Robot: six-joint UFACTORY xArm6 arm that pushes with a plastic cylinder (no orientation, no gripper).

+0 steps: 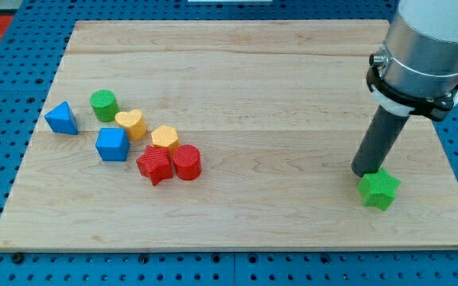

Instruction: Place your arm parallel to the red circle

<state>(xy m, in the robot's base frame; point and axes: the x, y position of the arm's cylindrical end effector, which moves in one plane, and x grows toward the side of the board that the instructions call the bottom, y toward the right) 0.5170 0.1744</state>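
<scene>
The red circle (187, 162) lies left of the board's middle, touching a red star (155, 164) on its left and a yellow block (164, 137) above it. My tip (366, 171) is far to the view's right, at about the same height in the view as the red circle. It stands right against the upper left of a green star (379, 189).
A cluster of blocks sits on the view's left: a blue triangle (61, 118), a green cylinder (103, 104), a yellow heart (131, 124) and a blue cube (112, 144). The wooden board (277, 71) lies on a blue pegboard.
</scene>
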